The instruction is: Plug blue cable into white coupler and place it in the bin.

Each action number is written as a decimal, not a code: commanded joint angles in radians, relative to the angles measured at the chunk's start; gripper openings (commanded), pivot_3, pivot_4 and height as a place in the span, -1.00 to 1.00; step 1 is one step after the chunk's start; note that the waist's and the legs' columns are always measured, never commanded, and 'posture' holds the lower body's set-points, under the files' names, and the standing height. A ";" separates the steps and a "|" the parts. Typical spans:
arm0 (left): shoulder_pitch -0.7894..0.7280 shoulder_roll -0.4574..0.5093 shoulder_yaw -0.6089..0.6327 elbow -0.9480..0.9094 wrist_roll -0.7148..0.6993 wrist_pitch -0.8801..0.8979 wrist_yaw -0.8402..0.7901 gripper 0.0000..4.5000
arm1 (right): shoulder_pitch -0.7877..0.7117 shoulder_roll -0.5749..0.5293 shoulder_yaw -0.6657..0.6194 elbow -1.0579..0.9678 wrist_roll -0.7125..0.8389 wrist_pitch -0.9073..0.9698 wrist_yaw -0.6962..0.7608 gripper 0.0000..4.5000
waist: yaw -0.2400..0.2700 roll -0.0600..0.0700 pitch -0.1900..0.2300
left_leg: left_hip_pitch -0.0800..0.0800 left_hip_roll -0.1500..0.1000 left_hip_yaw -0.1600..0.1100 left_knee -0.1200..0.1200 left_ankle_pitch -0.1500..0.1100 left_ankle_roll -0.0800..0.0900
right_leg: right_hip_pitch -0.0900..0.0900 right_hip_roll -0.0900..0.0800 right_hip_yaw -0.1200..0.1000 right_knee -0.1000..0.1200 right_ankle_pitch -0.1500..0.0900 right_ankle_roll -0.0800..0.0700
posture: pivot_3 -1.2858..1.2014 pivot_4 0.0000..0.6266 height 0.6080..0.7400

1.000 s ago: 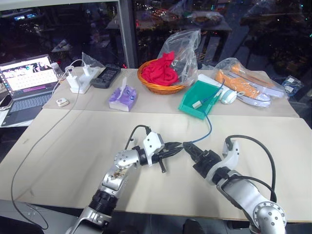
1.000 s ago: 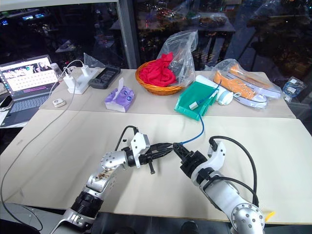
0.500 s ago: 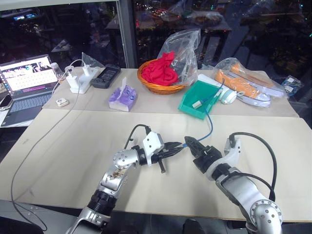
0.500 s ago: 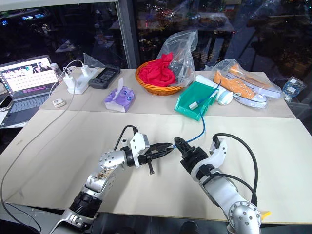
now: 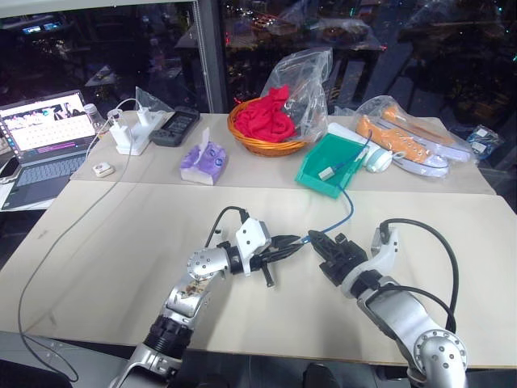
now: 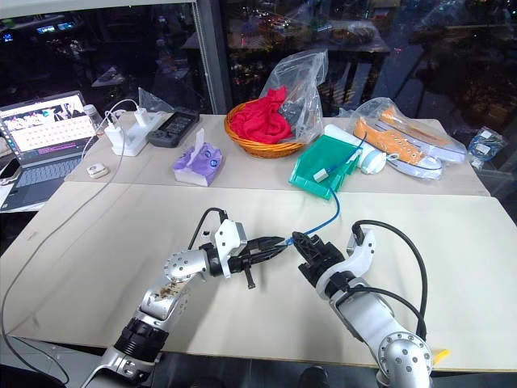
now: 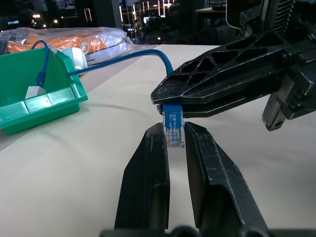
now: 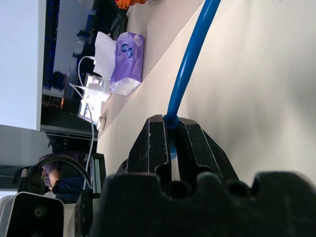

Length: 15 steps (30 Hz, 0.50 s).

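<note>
The blue cable (image 5: pixel 348 212) runs from the teal bin (image 5: pixel 335 149) across the table to both grippers, held just above the tabletop. Its clear plug (image 7: pixel 174 131) is pinched between the fingers of my left gripper (image 5: pixel 297 242), which is shut on it. My right gripper (image 5: pixel 317 239) meets it tip to tip and is shut on the cable's blue boot right behind the plug, seen in the right wrist view as the cable (image 8: pixel 190 59) leaving the closed jaws. The white coupler (image 5: pixel 326 172) lies inside the bin with the cable's far end at it.
Behind the bin stand an orange wicker basket with red cloth (image 5: pixel 266 129), bagged orange shoes (image 5: pixel 404 133) and a purple tissue pack (image 5: pixel 202 162). A power strip (image 5: pixel 133 133), a laptop (image 5: pixel 40 137) and a white cord (image 5: pixel 73 234) occupy the left side.
My right gripper, open before, has closed on the cable just behind the plug. The left gripper kept still with the plug in it.
</note>
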 commanded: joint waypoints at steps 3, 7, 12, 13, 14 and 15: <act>-0.001 -0.001 -0.007 -0.034 -0.010 -0.003 -0.003 -0.96 | -0.029 -0.006 0.005 -0.027 0.003 0.000 0.028 -0.99 | 0.000 0.000 0.000 | 0.000 0.000 0.000 0.000 0.000 0.000 | 0.000 0.000 0.000 0.000 0.000 0.000 | 0.03 -0.52 1.00; 0.001 0.001 -0.007 -0.039 -0.009 -0.003 -0.002 -0.96 | -0.027 -0.005 0.009 -0.034 0.002 -0.002 0.041 -0.99 | 0.000 0.000 0.000 | 0.000 0.000 0.000 0.000 0.000 0.000 | 0.000 0.000 0.000 0.000 0.000 0.000 | 0.03 -0.52 1.00; 0.005 0.008 -0.004 -0.057 -0.008 0.009 0.006 -0.96 | -0.030 -0.012 0.017 -0.043 -0.012 0.004 0.061 -0.99 | 0.000 0.000 0.000 | 0.000 0.000 0.000 0.000 0.000 0.000 | 0.000 0.000 0.000 0.000 0.000 0.000 | 0.03 -0.52 1.00; 0.008 0.011 -0.003 -0.060 -0.006 0.018 0.010 -0.96 | -0.031 -0.013 0.017 -0.043 -0.014 0.003 0.060 -0.99 | 0.000 0.000 0.000 | 0.000 0.000 0.000 0.000 0.000 0.000 | 0.000 0.000 0.000 0.000 0.000 0.000 | 0.03 -0.52 1.00; 0.012 0.012 -0.002 -0.067 -0.014 0.032 0.011 -0.96 | -0.032 -0.015 0.017 -0.042 -0.018 0.003 0.060 -0.99 | 0.000 0.000 0.000 | 0.000 0.000 0.000 0.000 0.000 0.000 | 0.000 0.000 0.000 0.000 0.000 0.000 | 0.03 -0.52 1.00; 0.014 0.013 -0.001 -0.072 -0.021 0.042 0.012 -0.96 | -0.032 -0.017 0.017 -0.041 -0.020 0.004 0.061 -0.99 | 0.000 0.000 0.000 | 0.000 0.000 0.000 0.000 0.000 0.000 | 0.000 0.000 0.000 0.000 0.000 0.000 | 0.03 -0.52 1.00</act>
